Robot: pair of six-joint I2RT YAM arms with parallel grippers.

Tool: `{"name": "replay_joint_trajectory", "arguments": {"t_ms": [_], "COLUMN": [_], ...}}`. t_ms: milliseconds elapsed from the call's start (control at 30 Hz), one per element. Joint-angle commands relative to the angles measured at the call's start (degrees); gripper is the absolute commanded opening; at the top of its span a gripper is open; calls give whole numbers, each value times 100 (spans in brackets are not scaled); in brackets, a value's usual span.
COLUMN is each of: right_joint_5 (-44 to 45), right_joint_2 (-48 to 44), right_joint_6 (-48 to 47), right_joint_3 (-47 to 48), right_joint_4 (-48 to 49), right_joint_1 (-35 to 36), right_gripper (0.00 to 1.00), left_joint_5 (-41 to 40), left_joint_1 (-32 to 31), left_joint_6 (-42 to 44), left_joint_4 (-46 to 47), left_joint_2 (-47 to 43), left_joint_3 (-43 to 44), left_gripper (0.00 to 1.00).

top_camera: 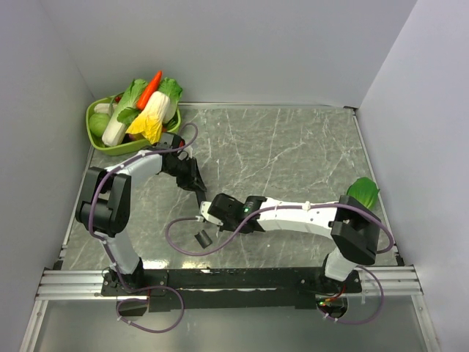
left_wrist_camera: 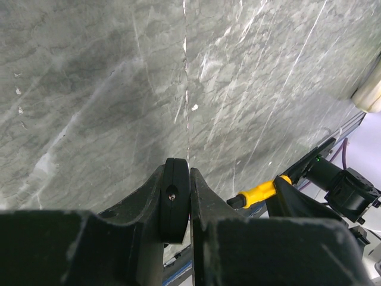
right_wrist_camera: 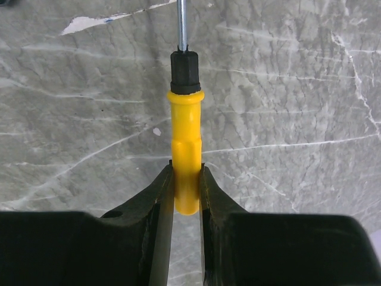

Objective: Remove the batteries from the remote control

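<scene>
Left wrist cam: L jaws clamped on remote control [left_wrist_camera: 174,199], held edge-on over marble worktop [left_wrist_camera: 119,89], left of ctr; R jaws clamped on yellow-handled screwdriver [right_wrist_camera: 186,161] close by.

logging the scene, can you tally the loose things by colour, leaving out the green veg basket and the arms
black: 2 (slim flat black plastic remote control, short stubby black piece)
yellow: 1 (yellow-handled screwdriver)
green: 1 (green leafy vegetable at the table's right edge)
total: 4
</scene>
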Motion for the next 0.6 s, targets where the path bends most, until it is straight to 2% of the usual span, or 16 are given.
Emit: {"name": "replay_joint_trajectory", "arguments": {"t_ms": [0,567], "right_joint_5": [240,389], "right_joint_2": [165,533], "right_joint_6": [69,157], "right_joint_3": [339,787], "right_joint_4": [-145,-347], "right_joint_1": [23,49], "right_gripper": [0,0], "left_joint_5": [32,225], "left_joint_1": [-27,-27], "left_joint_6": [-77,-191], "left_joint_4": [103,314], "left_joint_2": [2,-24], "left_joint_3": [-12,-188], "left_gripper": [1,1]}}
